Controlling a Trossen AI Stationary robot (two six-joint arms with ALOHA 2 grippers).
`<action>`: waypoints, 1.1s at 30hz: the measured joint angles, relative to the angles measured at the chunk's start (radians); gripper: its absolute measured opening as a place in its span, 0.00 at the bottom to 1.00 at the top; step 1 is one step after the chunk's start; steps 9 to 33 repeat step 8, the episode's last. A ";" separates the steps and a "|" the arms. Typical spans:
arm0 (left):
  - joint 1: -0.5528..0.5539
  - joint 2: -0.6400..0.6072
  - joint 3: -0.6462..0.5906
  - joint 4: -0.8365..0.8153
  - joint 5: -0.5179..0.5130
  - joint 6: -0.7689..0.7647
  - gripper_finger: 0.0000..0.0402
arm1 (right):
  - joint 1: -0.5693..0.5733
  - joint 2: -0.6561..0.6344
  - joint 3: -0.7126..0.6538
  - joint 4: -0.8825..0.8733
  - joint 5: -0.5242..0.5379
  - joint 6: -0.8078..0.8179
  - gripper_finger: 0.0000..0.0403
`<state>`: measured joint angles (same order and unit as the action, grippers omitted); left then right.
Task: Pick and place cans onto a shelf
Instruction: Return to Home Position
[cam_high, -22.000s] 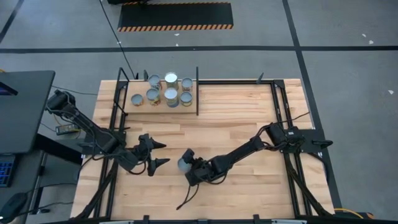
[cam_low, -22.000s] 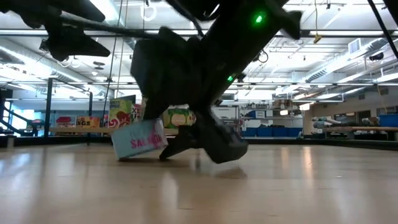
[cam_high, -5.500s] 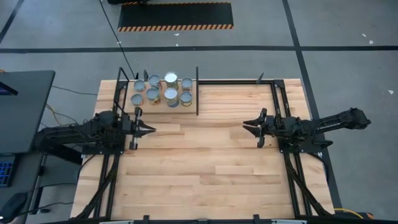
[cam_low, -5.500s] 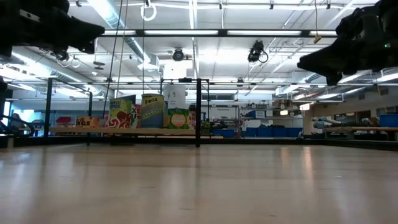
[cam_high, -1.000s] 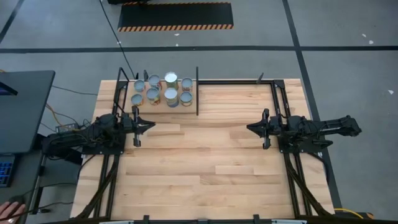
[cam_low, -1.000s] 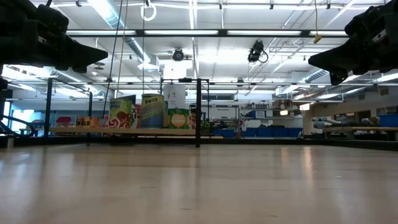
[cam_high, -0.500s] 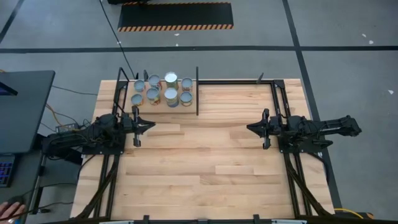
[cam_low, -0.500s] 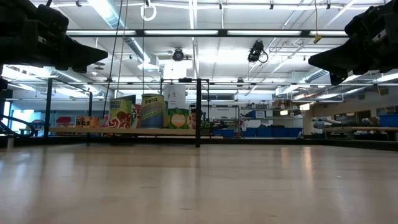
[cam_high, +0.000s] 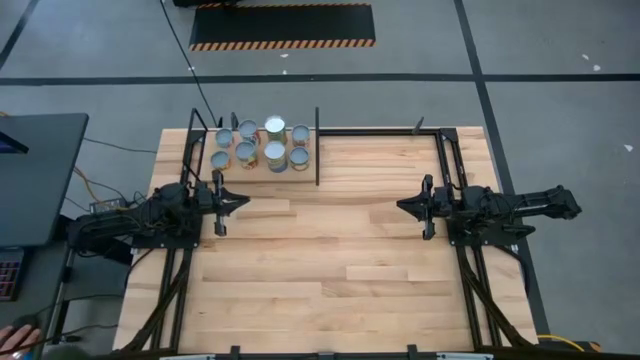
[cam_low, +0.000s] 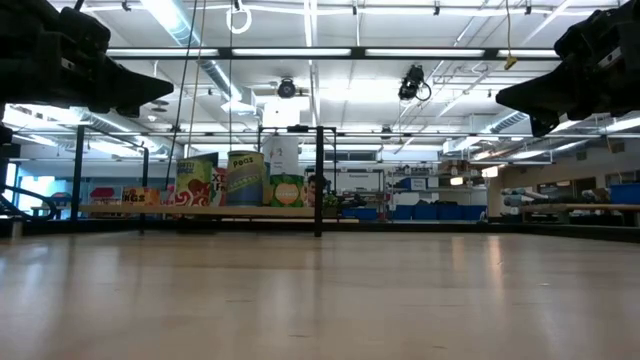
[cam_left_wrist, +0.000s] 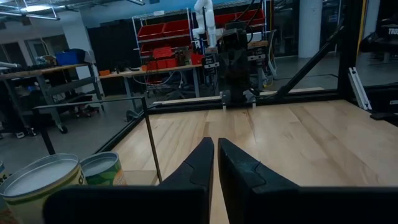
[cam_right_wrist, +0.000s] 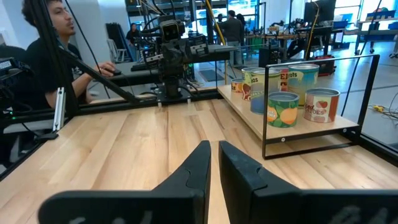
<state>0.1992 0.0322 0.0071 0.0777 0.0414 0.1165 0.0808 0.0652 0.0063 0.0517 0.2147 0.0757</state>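
Several cans (cam_high: 262, 145) stand upright on the pale wood shelf (cam_high: 258, 166) at the table's far left; they also show in the low view (cam_low: 245, 178) and the right wrist view (cam_right_wrist: 283, 93). My left gripper (cam_high: 245, 201) is shut and empty at the table's left side, above the top, just near of the shelf. My right gripper (cam_high: 400, 206) is shut and empty at the table's right side, above the top. Both point toward the table's middle.
The shelf's black posts (cam_high: 317, 146) stand at its corners. A black metal frame (cam_high: 445, 160) runs along the table's sides and far edge. A person (cam_right_wrist: 46, 43) sits beyond the table's left side.
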 joint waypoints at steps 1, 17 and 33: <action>0.000 0.000 0.000 0.000 0.000 0.000 0.07 | 0.000 0.000 0.000 0.000 0.000 0.000 0.10; 0.000 0.000 0.000 0.000 0.000 0.000 0.08 | 0.000 0.000 0.000 0.000 0.000 0.000 0.10; 0.000 0.000 0.000 0.000 0.000 0.000 0.08 | 0.000 0.000 0.000 0.000 0.000 0.000 0.10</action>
